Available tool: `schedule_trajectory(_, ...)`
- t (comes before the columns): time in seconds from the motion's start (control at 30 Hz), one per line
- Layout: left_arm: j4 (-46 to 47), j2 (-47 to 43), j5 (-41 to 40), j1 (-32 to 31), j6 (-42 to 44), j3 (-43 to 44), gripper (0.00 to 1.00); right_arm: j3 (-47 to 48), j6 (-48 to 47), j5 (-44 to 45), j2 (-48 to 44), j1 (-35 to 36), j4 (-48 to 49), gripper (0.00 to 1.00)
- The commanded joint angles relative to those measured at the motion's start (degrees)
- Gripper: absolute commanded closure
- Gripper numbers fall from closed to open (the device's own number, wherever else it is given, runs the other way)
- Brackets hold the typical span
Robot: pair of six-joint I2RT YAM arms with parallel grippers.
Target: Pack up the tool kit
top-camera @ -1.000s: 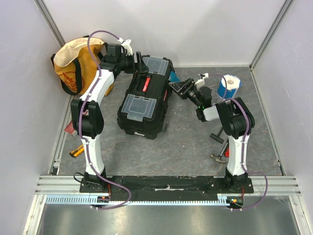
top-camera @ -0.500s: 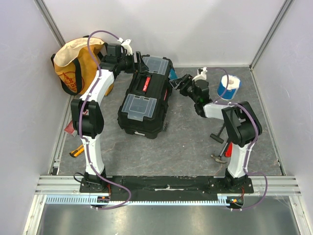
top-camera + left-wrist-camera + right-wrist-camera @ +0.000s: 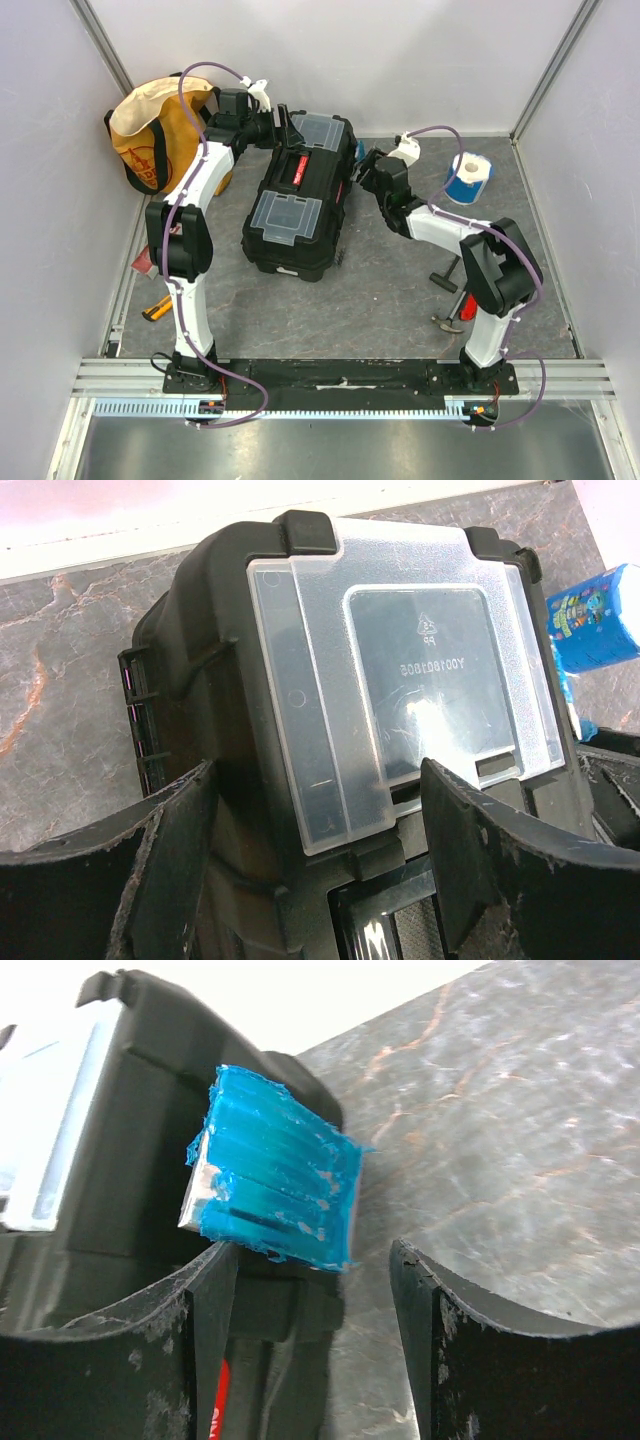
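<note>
We reckon we are on the latch step: the shut kit point(image 3: 297, 205), bag point(image 3: 150, 130) off its left, has our left gripper point(image 3: 318, 768) gaping empty over its far clear lid point(image 3: 400, 670), while our right gripper point(image 3: 312, 1250), jaws apart and empty, faces its right-side latch point(image 3: 275, 1185), which next needs a square nip.

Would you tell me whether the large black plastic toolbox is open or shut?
Shut: the large black plastic toolbox has its lid down, both clear compartment lids flat.
</note>
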Motion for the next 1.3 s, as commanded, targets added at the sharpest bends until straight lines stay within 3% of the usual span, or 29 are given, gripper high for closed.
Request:
schedule_trajectory(0.0, -18.45, 6.65, 2.7, -4.49, -0.36, -4.24, 0.28, 1.18, 0.79, 12.44, -4.59, -1.92, -7.4, 0.32)
schedule_trajectory(0.27, -18.54, 3.06, 1.38, -4.4, -1.24, -0.64, 0.26, 0.12, 2.91, 8.85, -9.77, -3.6, -13.47, 0.26)
schedule_trajectory(0.47, -18.45, -2.66, -0.28, -4.22, -1.68, 2.88, 0.2, 2.58, 1.34, 2.8, -15.66, -3.51, -19.63, 0.13)
schedule_trajectory(0.63, -16.79, -9.59, -9.5, -3.61, -4.31, 0.0, 0.19, 8.98, -0.78, -8.45, -15.23, -3.07, -23.05, 0.06)
schedule_trajectory(0.77, -8.11, -18.81, -13.12, -0.28, -10.28, -13.77, 0.2, 12.95, -0.52, -17.94, -13.56, -2.37, -23.85, 0.12)
schedule_trajectory(0.97, -0.26, -27.44, -10.75, 5.18, -16.09, -30.58, 0.21, 19.27, -3.33, -26.04, -9.96, 2.72, -26.12, 0.16)
schedule_trajectory(1.07, 1.93, -28.5, -7.68, 6.15, -17.06, -35.6, 0.21, 21.91, -2.28, -27.36, -7.33, 5.27, -27.98, 0.23)
schedule_trajectory(1.17, 6.49, -29.03, 0.82, 6.24, -16.97, -39.82, 0.25, 24.28, -0.52, -27.63, -5.22, 7.3, -29.3, 0.34)
schedule_trajectory(1.27, 9.85, -27.55, 13.91, 5.8, -14.88, -40.54, 0.5, 27.71, 0.53, -25.26, -3.37, 8.97, -32.81, 0.38)
